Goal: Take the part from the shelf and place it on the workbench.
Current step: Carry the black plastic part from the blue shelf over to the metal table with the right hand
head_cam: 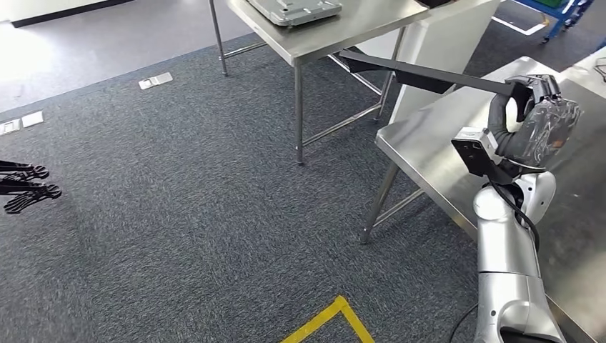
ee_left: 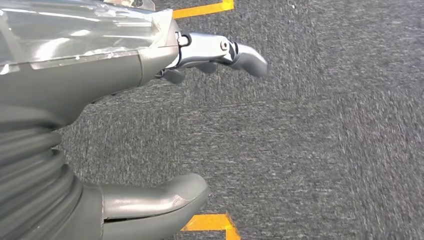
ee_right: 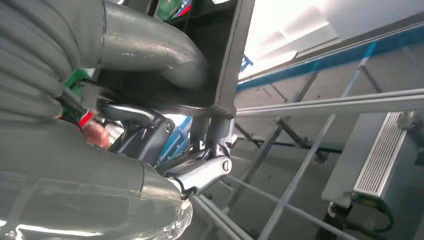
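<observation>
A humanoid robot's right hand grips one end of the part, a long dark bar, holding it aloft over the steel desk with its far end reaching out toward a second steel table that carries a grey tray. The left hand hangs over the grey carpet, fingers apart and apparently holding nothing. The carry looks all but finished; next the bar must be lowered flat onto the desk before the fingers let go.
</observation>
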Tool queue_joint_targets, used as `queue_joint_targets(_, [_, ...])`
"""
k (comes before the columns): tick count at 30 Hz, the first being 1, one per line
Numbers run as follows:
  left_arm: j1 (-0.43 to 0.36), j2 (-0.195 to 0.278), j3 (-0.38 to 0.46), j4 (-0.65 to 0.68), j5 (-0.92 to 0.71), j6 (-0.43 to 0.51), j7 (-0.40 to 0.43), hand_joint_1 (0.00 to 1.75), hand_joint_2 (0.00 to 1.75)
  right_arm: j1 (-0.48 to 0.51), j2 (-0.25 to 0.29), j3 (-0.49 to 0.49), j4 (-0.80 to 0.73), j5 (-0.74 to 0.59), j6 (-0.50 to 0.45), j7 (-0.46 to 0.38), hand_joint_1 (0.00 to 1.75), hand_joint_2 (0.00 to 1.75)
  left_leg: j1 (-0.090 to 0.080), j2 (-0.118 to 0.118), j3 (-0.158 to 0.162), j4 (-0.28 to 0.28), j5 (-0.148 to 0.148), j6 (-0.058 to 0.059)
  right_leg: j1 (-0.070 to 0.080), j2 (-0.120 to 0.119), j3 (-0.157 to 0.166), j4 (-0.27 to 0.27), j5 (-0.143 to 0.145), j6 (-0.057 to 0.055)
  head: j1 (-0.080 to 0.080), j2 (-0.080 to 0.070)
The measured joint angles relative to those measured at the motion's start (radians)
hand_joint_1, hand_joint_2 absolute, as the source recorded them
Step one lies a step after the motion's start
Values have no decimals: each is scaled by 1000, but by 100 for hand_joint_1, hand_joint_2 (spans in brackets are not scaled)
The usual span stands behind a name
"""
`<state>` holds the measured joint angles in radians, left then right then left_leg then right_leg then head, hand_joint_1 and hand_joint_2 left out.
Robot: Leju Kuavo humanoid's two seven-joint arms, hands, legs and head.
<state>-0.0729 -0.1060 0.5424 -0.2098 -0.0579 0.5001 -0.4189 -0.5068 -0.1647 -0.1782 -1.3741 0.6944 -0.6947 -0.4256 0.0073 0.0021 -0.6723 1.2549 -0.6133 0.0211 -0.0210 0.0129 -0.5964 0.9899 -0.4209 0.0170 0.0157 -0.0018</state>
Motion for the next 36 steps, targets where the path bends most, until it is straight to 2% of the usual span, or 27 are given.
queue_joint_targets(1, [2,0,0,0,1,0,0,0,175,1,2,0,0,0,0,0,175,175,1,-5,-23,46,-14,-2,1,14,0,0,1,-1,0,0])
queue_joint_targets(2, [3,1,0,0,2,0,0,0,175,1,3,0,0,0,0,0,175,175,2,-6,-30,59,-7,-2,1,28,0,1,1,-1,-1,0])
queue_joint_targets(3, [4,1,0,0,2,0,0,0,175,1,4,0,0,0,0,0,175,175,5,-8,-18,31,18,-3,1,43,0,3,1,0,-1,0])
queue_joint_targets(4, [4,1,0,0,2,0,0,0,175,1,5,0,0,0,0,0,175,175,10,-17,11,-31,57,-4,0,57,1,6,1,1,-1,0])
queue_joint_targets(6, [4,1,0,0,2,0,0,0,175,0,6,1,0,0,0,0,175,175,21,-68,69,-155,107,-7,2,83,-7,17,0,9,-1,0])
queue_joint_targets(8, [4,1,0,1,3,0,0,0,175,-3,7,1,-1,0,0,0,175,175,20,-94,88,-200,113,-4,6,110,-21,21,4,25,1,0])
queue_joint_targets(10, [3,0,0,0,4,1,0,0,175,-3,6,1,-2,-1,0,-1,175,175,12,-64,93,-209,121,13,6,129,-34,17,12,43,1,0])
queue_joint_targets(12, [2,-1,0,0,4,2,0,0,175,-5,2,1,-1,-1,0,-2,175,175,11,-36,100,-223,132,32,8,82,-60,54,-5,48,7,0])
queue_joint_targets(14, [2,1,1,0,4,1,0,0,175,-8,2,2,-1,-1,0,-3,175,175,7,-10,101,-228,136,40,10,17,-117,170,-54,43,13,0])
queue_joint_targets(16, [4,1,1,0,4,-1,0,0,175,-6,3,4,-1,0,0,-2,175,175,3,18,100,-228,135,42,8,2,-175,292,-95,45,14,0])
queue_joint_targets(17, [3,1,1,0,3,-2,0,0,175,-4,4,4,-1,0,0,-2,175,175,2,30,100,-228,134,42,6,0,-185,312,-98,50,14,0])
queue_joint_targets(18, [3,1,1,0,3,-4,0,0,175,-4,4,4,-1,0,0,-1,175,175,2,43,100,-228,133,42,5,-5,-174,293,-87,57,14,0])
queue_joint_targets(19, [3,1,1,0,2,-5,0,0,175,-5,3,4,-1,-1,0,1,175,175,2,56,101,-228,131,40,4,-15,-141,231,-63,66,14,0])
queue_joint_targets(20, [3,0,1,0,1,-6,-1,0,175,-7,3,4,-2,-1,0,3,175,175,1,67,104,-228,129,38,4,-40,-96,147,-36,71,15,0])
queue_joint_targets(21, [3,0,1,0,0,-6,-1,0,175,-10,2,4,-2,-2,0,5,175,175,-2,77,106,-228,126,33,8,-63,-55,75,-13,71,15,0])
queue_joint_targets(23, [3,0,2,0,-1,-6,-1,0,175,-16,1,5,-3,-6,0,7,175,175,-9,97,112,-228,119,24,19,-88,-18,7,8,57,15,0])
queue_joint_targets(24, [2,0,3,0,1,-7,-1,0,175,-18,1,6,-3,-9,0,8,175,175,-12,108,115,-229,116,19,24,-77,-19,8,10,50,15,0])
queue_joint_targets(25, [2,0,5,0,2,-9,-3,0,175,-21,0,6,-3,-11,0,7,175,175,-12,117,118,-230,113,14,20,-63,-19,7,12,42,14,0])
queue_joint_targets(26, [0,1,7,-1,4,-13,-6,0,175,-24,0,7,-3,-13,0,6,175,175,-11,111,118,-225,107,8,13,-51,-18,5,13,37,13,0])
queue_joint_targets(28, [-1,0,11,-2,6,-25,-16,0,175,-36,2,9,-1,-14,0,0,175,175,-5,60,94,-169,70,-2,-3,-29,-14,1,17,18,9,0])
queue_joint_targets(29, [0,0,14,-2,6,-32,-21,0,175,-43,5,11,2,-14,0,-4,175,175,-2,25,66,-109,39,-5,-6,-18,-14,1,17,11,7,0])
queue_joint_targets(30, [2,0,16,-2,6,-38,-25,0,175,-48,9,14,5,-13,0,-8,175,175,0,5,31,-38,7,-7,-6,-7,-15,1,18,5,6,0])
queue_joint_targets(31, [4,0,19,-2,6,-41,-28,0,175,-52,14,17,8,-11,0,-12,175,175,2,-4,-2,24,-16,-10,-5,6,-15,1,18,3,5,0])
queue_joint_targets(32, [6,0,22,-2,7,-44,-30,0,175,-56,18,20,11,-9,0,-14,175,175,5,-7,-24,58,-21,-13,-5,20,-15,2,18,3,4,0])
queue_joint_targets(33, [6,0,24,-2,7,-47,-32,0,175,-60,21,21,15,-5,0,-16,175,175,8,-7,-27,55,-3,-16,-7,34,-15,4,18,4,4,0])
queue_joint_targets(34, [6,1,25,-2,7,-49,-33,0,175,-65,24,22,19,0,0,-17,175,175,13,-10,-11,13,30,-19,-9,47,-15,7,17,5,4,0])
queue_joint_targets(36, [6,1,26,-2,7,-56,-35,0,175,-76,31,23,25,9,0,-20,175,175,28,-49,47,-115,96,-29,-10,72,-22,23,13,14,2,0])
